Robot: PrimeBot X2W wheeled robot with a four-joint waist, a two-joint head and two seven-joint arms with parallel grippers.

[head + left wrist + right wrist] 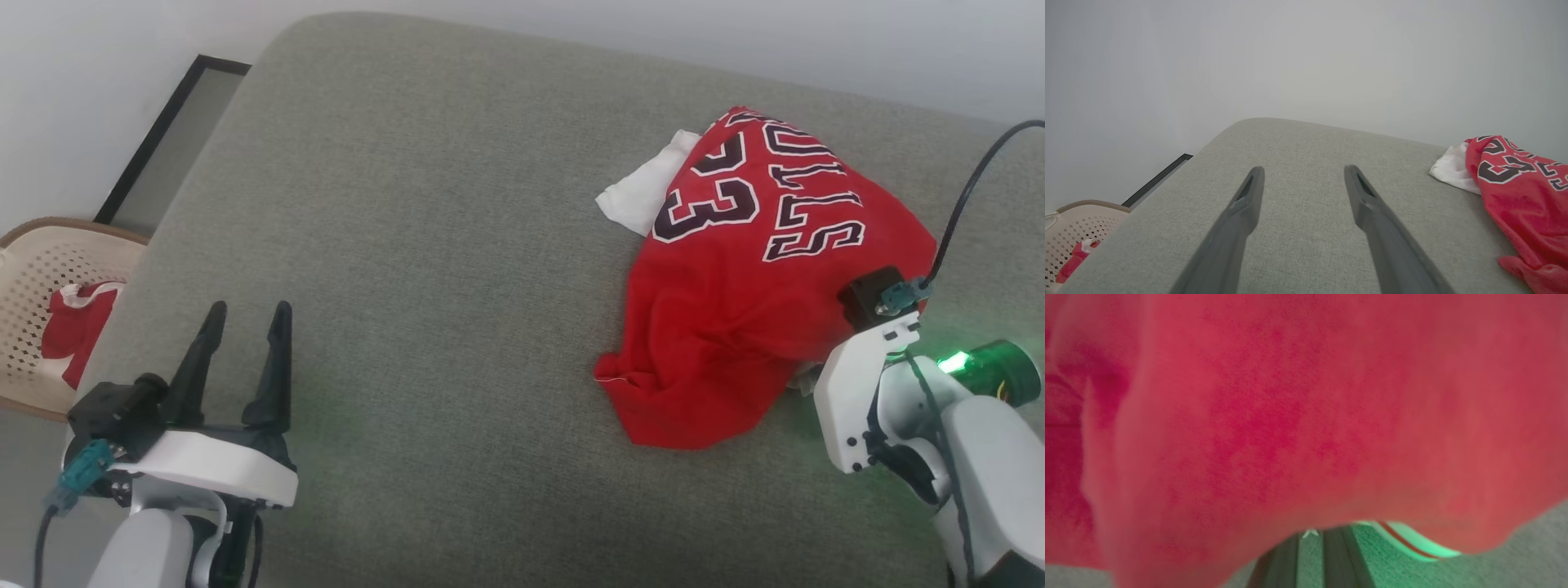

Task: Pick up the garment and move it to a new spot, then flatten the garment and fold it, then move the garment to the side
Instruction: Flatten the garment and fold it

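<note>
The garment [735, 310], a red jersey with "BULLS 23" lettering and a white sleeve [645, 192] sticking out at its far left, lies crumpled on the right part of the grey cushion [449, 245]. My right gripper's white housing [857, 400] sits at the garment's near right edge, with its fingertips hidden under bunched red cloth. In the right wrist view the dark fingers [1339, 559] stand close together under the garment [1290, 416], which drapes over them. My left gripper [249, 309] is open and empty at the lower left, over bare cushion [1302, 228], well away from the garment [1519, 196].
A beige perforated basket [49, 269] holding another red cloth [77, 327] stands off the cushion's left edge. A black skirting strip runs at the far left along the foot of the white wall. A black cable [971, 188] loops above the right arm.
</note>
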